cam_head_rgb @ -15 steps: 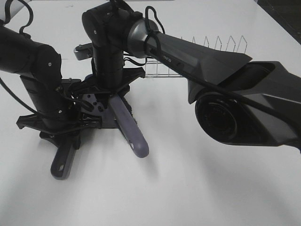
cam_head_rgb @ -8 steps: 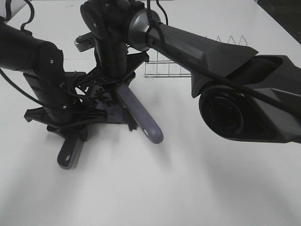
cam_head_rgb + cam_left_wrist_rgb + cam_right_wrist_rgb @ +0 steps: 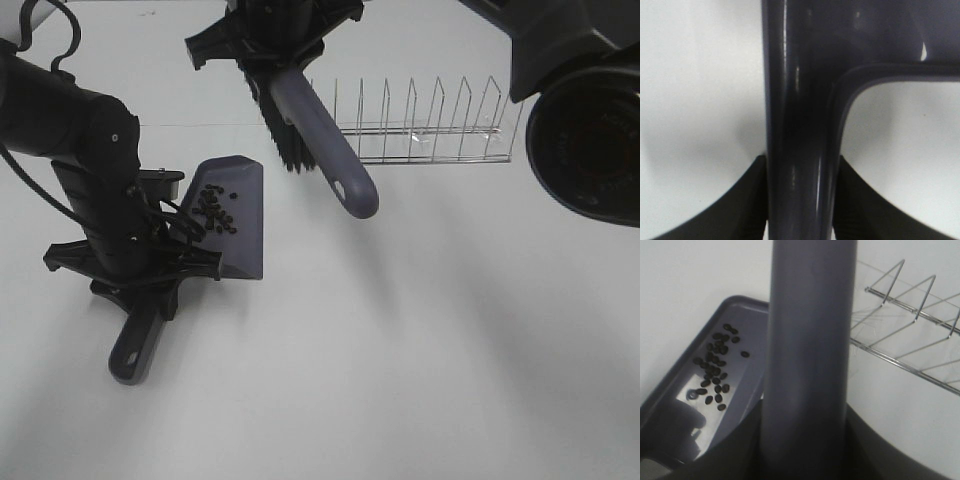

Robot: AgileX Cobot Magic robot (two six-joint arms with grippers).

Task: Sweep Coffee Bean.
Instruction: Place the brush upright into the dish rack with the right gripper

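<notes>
The purple-grey dustpan (image 3: pixel 240 225) lies on the white table, its handle (image 3: pixel 133 347) pointing to the front. My left gripper (image 3: pixel 138 272) is shut on that handle, which fills the left wrist view (image 3: pixel 800 125). The coffee beans (image 3: pixel 213 208) lie in a cluster inside the pan and also show in the right wrist view (image 3: pixel 715 365). My right gripper (image 3: pixel 278 55) is shut on the brush handle (image 3: pixel 325 140) and holds the brush in the air behind the pan. Its black bristles (image 3: pixel 288 150) hang clear of the table. The handle (image 3: pixel 810 350) fills the right wrist view.
A wire rack (image 3: pixel 420 135) stands at the back right of the table, close behind the raised brush, and also shows in the right wrist view (image 3: pixel 910 335). The right arm's bulk (image 3: pixel 585 130) fills the upper right corner.
My right gripper has lifted the brush up and back, away from the dustpan, so the beans in the pan now show. The left gripper and pan have hardly moved.
</notes>
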